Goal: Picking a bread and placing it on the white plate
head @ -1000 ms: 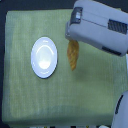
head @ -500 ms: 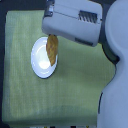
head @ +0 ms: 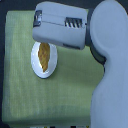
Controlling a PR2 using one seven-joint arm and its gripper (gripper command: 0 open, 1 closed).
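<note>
The white plate (head: 36,66) lies on the green cloth, left of centre in the exterior view. The golden-orange bread (head: 44,56) stretches lengthwise across the plate's middle, inside the rim. Its upper end runs under my gripper (head: 47,41). The gripper's large grey housing hangs right over the plate's top edge and hides the fingers. I cannot see whether the fingers still hold the bread or whether it rests fully on the plate.
A pale green cloth (head: 22,100) covers the table. A dark strip (head: 2,60) runs along the exterior view's left edge. My grey arm (head: 107,75) fills the exterior view's right side and hides the cloth there.
The arm swung from the exterior view's upper right toward the left, carrying the bread from beside the plate to over it. The bread now lies lengthwise across the plate's centre.
</note>
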